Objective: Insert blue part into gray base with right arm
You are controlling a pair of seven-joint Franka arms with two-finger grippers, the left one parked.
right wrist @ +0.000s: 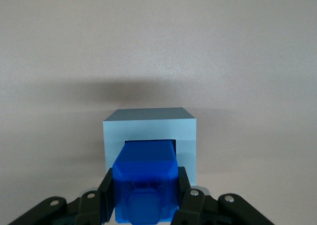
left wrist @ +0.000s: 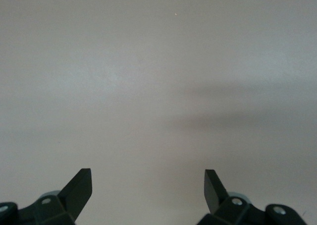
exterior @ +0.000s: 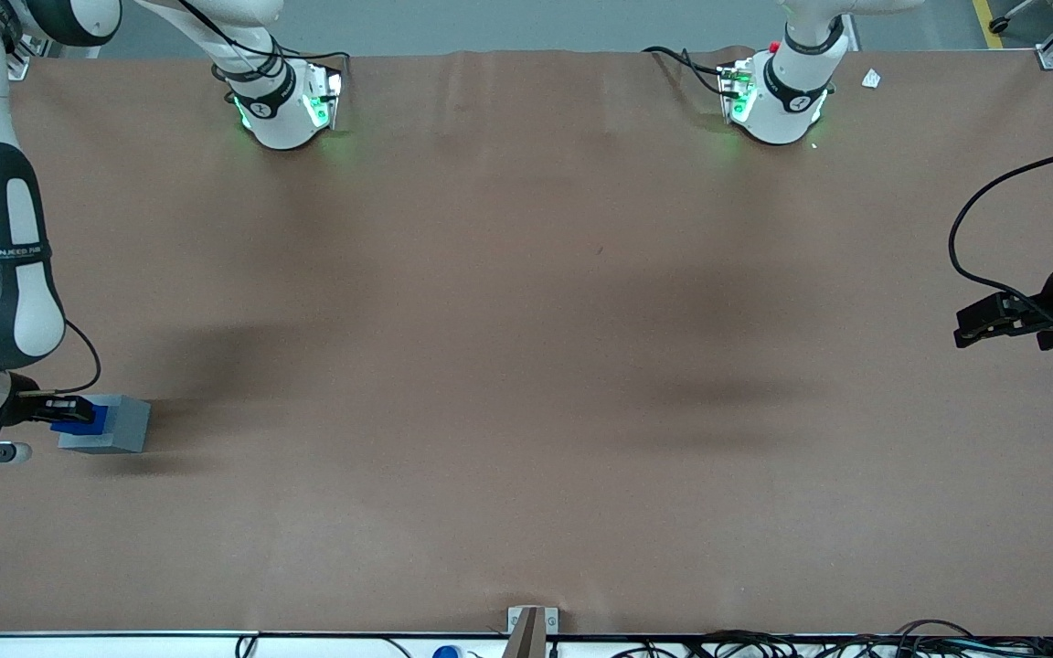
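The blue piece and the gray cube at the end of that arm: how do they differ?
The blue piece is bright blue and clearly smaller; the gray cube is pale gray and bigger. The blue piece is gripped between the fingers of the right arm's tool, at the working arm's end of the table, while the gray cube rests on the brown table. The blue piece's front end sits in the gray cube's square opening. Both look like blocky plastic parts.

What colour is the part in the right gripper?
Bright blue part, held by the gripper; right wrist view shows it best.
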